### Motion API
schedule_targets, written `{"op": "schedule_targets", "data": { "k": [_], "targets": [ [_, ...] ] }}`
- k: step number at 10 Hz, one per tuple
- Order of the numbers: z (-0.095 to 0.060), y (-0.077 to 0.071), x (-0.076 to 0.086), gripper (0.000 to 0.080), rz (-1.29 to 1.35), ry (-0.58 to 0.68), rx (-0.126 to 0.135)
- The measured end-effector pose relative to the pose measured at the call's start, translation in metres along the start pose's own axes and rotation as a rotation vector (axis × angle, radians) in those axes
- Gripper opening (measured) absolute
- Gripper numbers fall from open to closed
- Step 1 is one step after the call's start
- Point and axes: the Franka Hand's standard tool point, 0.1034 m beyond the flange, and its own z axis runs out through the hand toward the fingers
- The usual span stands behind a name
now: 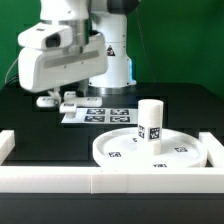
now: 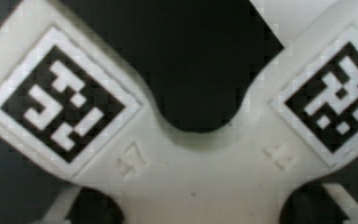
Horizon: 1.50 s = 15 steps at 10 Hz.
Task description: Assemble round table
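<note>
The cross-shaped piece [image 2: 194, 165] fills the wrist view, white, with a black-and-white tag on each of two arms. In the exterior view it is held above the black table at the left [image 1: 47, 99], under my gripper [image 1: 58, 95]. My gripper [image 2: 197, 206] is low over its hub, closed on it, with one fingertip [image 2: 55, 208] on each side. The large flat disc [image 1: 120, 150] lies at the exterior view's right front. The short cylinder leg [image 1: 150, 120] stands upright on it.
The marker board [image 1: 105, 113] lies flat between the cross-shaped piece and the disc. A white wall [image 1: 100, 180] runs along the front, with raised ends at the left [image 1: 6, 145] and right [image 1: 214, 148]. The robot base [image 1: 112, 65] stands at the back.
</note>
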Motion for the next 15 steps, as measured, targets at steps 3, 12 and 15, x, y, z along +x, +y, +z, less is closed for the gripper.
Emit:
{"op": "schedule_targets", "data": {
  "k": [3,12,15],
  "targets": [
    [-0.039,-0.032,0.04,0.0439,0.158,0.029,-0.01],
    [-0.054,-0.056,0.119,0.0439,0.283,0.076,-0.032],
    [-0.071,-0.048,0.156,0.0439,0.248,0.093,-0.033]
  ]
}}
